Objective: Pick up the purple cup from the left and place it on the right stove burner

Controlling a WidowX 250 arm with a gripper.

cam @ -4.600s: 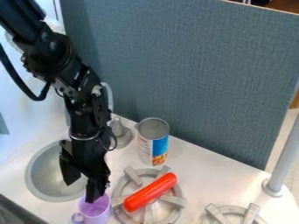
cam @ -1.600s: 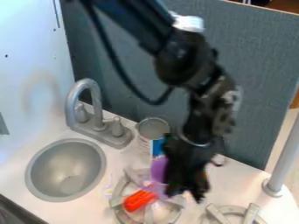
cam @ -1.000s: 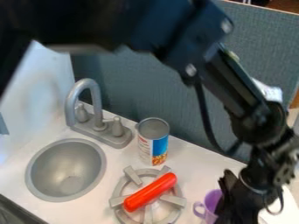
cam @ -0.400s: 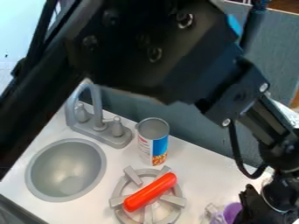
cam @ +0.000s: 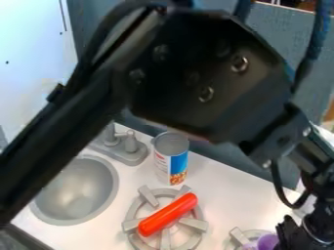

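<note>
At the lower right edge hangs the black gripper [cam: 290, 237], against the right side of a purple cup [cam: 267, 241]. The cup is partly cut off by the bottom edge and stands at the right burner [cam: 241, 238]. How the fingers stand around the cup is hidden. To the left, a red sausage-shaped toy [cam: 168, 214] lies slanted across another grey burner [cam: 134, 213]. Behind it a can [cam: 171, 158] with a blue and white label stands upright.
The arm crosses the upper half from the left edge to the right, hiding part of the faucet [cam: 131, 147]. A round grey sink [cam: 78, 193] is at the left. The grey-blue panel [cam: 225, 156] rises behind the white counter [cam: 225, 200].
The gripper has gone from the lower left, past the burner, to the lower right, and the purple cup has travelled with it. The sausage and can are where they were.
</note>
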